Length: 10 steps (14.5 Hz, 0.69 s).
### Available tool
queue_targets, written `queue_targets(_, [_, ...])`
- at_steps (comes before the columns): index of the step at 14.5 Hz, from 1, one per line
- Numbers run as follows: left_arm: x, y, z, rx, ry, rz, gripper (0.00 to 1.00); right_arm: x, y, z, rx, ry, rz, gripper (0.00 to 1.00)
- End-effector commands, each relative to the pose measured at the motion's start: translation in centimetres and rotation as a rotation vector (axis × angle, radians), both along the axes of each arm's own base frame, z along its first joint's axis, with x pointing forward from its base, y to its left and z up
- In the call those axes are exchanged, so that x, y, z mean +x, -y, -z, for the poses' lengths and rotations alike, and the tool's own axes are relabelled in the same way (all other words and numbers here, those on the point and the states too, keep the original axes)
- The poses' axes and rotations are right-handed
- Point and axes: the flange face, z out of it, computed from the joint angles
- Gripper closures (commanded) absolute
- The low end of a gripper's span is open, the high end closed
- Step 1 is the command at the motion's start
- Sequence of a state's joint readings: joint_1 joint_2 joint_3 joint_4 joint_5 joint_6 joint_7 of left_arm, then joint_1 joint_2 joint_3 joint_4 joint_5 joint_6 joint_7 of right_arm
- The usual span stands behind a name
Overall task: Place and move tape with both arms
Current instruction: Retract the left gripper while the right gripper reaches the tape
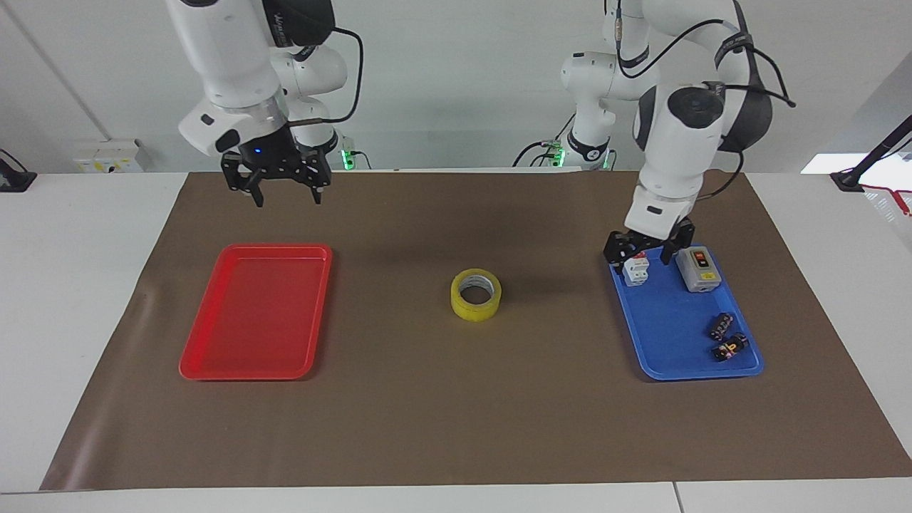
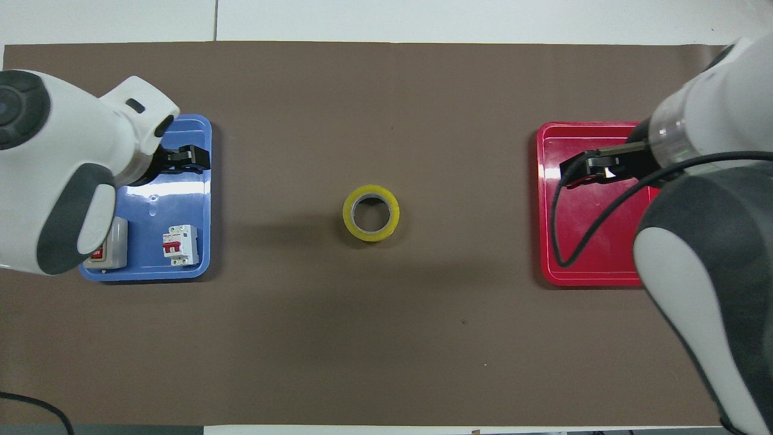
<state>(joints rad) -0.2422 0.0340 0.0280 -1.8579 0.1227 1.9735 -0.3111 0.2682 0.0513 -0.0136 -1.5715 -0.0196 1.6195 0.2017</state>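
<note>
The yellow tape roll (image 1: 476, 294) lies flat on the brown mat (image 1: 456, 420) at the middle of the table, between the two trays, with nothing touching it; it also shows in the overhead view (image 2: 371, 212). My left gripper (image 1: 645, 254) is open and empty, raised over the blue tray's end nearest the robots, and shows in the overhead view (image 2: 188, 159). My right gripper (image 1: 287, 192) is open and empty, raised high over the red tray; from above it (image 2: 578, 170) covers that tray.
The red tray (image 1: 256, 313) is empty. The blue tray (image 1: 662, 320) holds a white circuit breaker (image 1: 635, 269), a grey switch box (image 1: 698, 269) and two small dark parts (image 1: 721, 325). The bases of my two arms (image 1: 313, 85) stand at the robots' edge.
</note>
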Motion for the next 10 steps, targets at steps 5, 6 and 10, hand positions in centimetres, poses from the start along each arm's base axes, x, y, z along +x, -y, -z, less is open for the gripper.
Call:
queue_targets(5, [0.1, -8.7, -10.3, -0.115, -0.024, -0.014, 0.0, 1.8, -13.9, 9.5, 0.035, 0.059, 0.055, 0.0])
queue_targets(6, [0.3, -9.2, -11.2, -0.14, -0.021, -0.029, 0.0, 1.8, -15.2, 10.7, 0.039, 0.064, 0.053, 0.0])
queue_targets(10, [-0.6, -10.4, -11.4, -0.142, -0.042, 0.001, 0.0, 2.2, -19.8, 16.8, 0.05, 0.08, 0.049, 0.0])
